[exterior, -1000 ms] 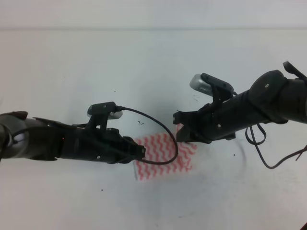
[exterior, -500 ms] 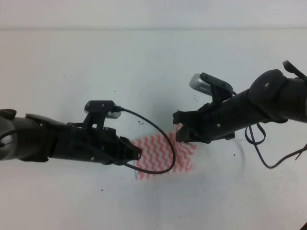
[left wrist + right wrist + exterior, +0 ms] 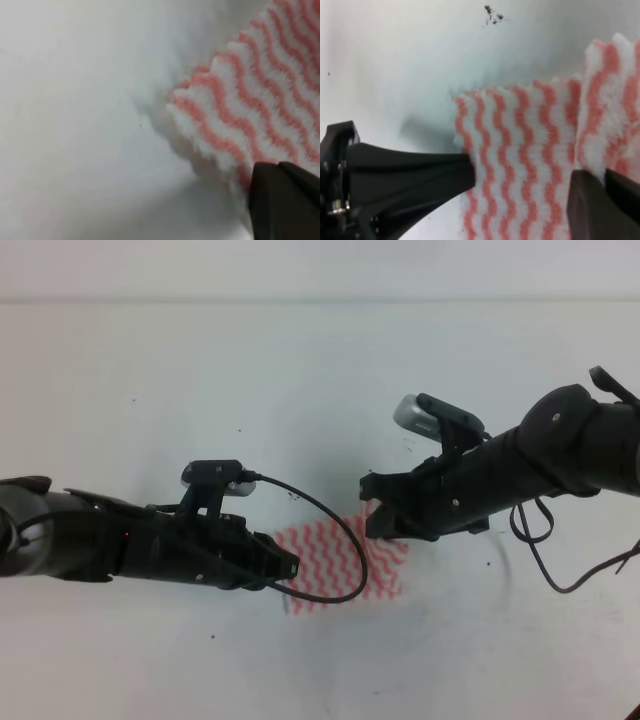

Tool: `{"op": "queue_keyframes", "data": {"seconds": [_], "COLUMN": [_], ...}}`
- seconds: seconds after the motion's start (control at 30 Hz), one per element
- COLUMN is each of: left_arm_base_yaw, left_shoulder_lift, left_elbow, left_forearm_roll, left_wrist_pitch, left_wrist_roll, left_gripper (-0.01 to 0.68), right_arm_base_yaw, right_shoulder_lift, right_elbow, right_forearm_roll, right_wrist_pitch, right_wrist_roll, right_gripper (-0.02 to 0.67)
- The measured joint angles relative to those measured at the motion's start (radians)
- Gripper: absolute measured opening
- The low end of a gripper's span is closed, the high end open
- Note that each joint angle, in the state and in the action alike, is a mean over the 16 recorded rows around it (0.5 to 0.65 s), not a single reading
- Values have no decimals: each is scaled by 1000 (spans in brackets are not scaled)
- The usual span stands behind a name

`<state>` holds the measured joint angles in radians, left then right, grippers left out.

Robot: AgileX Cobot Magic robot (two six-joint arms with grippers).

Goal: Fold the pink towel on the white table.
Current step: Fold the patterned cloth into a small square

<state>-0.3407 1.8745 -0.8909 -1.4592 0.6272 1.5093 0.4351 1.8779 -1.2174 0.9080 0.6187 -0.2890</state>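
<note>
The pink towel (image 3: 345,565) lies on the white surface (image 3: 300,390) between both end effectors. The left end effector (image 3: 285,567) sits at its left edge, the right end effector (image 3: 378,523) at its upper right corner; the right one grips the cloth; whether the left one does cannot be told.
</note>
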Motion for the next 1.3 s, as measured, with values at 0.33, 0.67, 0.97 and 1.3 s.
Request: {"op": "queue_keyframes", "data": {"seconds": [0.33,0.67,0.97,1.3], "left_arm_base_yaw": [0,0,1,1], "left_shoulder_lift": [4,4,3,4], "left_elbow": [-1,-1,-1,-1], "left_forearm_roll": [-7,-9,-9,-9], "left_wrist_pitch": [7,11,13,12], "left_wrist_roll": [6,6,5,5], "left_gripper": [-3,-3,-3,-3], "right_arm_base_yaw": [2,34,68,71], "right_shoulder_lift": [4,40,86,119], "right_elbow": [-54,-101,-130,-140], "right_forearm_roll": [6,11,7,6], "right_wrist_pitch": [50,73,72,66], "right_wrist_roll": [3,6,6,6], "right_gripper": [-18,-18,-18,-18]}}
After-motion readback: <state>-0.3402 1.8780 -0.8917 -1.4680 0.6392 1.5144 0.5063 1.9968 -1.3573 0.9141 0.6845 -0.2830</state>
